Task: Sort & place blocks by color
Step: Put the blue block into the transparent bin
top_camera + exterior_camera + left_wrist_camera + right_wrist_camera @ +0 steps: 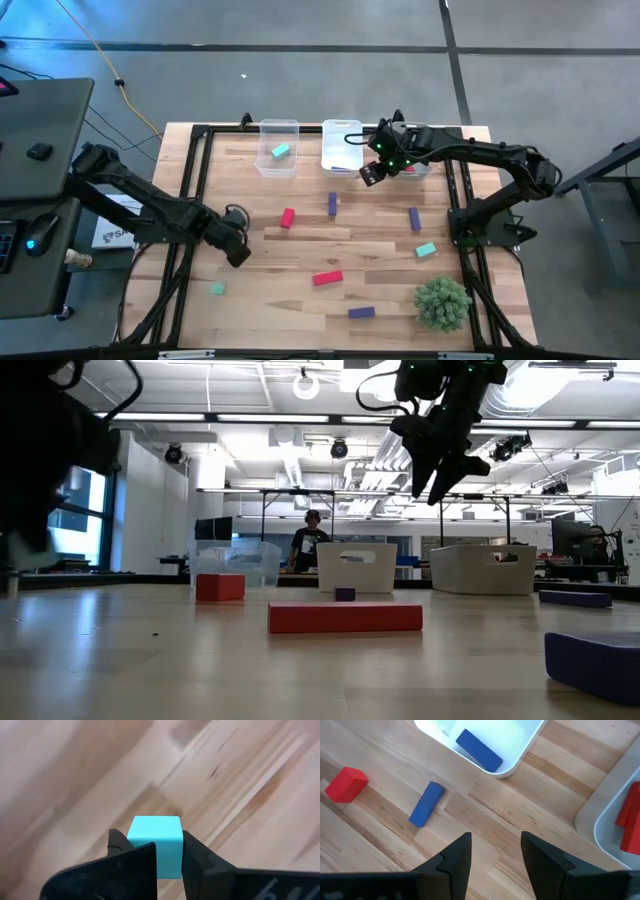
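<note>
My left gripper point(238, 250) is over the table's left part, shut on a teal cube point(154, 832) that shows only in the left wrist view. My right gripper point(372, 172) hangs open, holding nothing, above the table beside the near wall of the white bin point(342, 150). Loose on the wood lie red blocks point(288, 217) point(327, 278), purple blocks point(332, 204) point(414, 218) point(361, 312) and teal blocks point(426, 250) point(217, 288). A teal block point(281, 151) lies in the clear bin point(278, 162). A purple block point(479, 750) lies in the white bin. My left gripper pinches the teal cube by two opposite sides point(176, 854) between its two fingers point(196, 857). The fingers come from above, slanting down. The cube's far end sticks out past the fingertips. In the high view the gripper hides the cube.
A third bin point(600, 820) with red blocks point(630, 817) stands right of the white one, partly under my right arm. A fuzzy green plant ball point(442, 303) sits at the near right. A black frame point(190, 190) edges the table. A person point(312, 540) stands in the room beyond.
</note>
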Available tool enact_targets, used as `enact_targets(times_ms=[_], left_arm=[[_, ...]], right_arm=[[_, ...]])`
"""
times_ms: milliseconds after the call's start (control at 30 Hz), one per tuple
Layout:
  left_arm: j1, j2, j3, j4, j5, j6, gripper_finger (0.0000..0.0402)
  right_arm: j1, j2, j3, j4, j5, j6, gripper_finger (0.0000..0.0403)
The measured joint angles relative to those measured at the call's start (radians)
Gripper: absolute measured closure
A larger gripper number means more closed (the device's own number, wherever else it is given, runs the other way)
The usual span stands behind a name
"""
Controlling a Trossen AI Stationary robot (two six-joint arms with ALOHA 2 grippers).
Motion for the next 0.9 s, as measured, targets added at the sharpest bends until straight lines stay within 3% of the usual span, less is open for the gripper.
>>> enact_targets(times_ms=[367,700,900], left_arm=[[0.235,-0.195,0.000,0.130,-0.090,0.292,0.0398],[0.492,-0.206,0.001,0.414,-0.085,0.533,0.0398],[0.666,-0.203,0.001,0.506,-0.023,0.607,0.0398]], right_arm=[[0.000,0.000,0.000,0.036,0.009,-0.002,0.0242],[0.000,0.000,0.000,0.039,-0.003,-0.011,0.0242],[0.000,0.000,0.000,0.041,-0.007,-0.011,0.0242]])
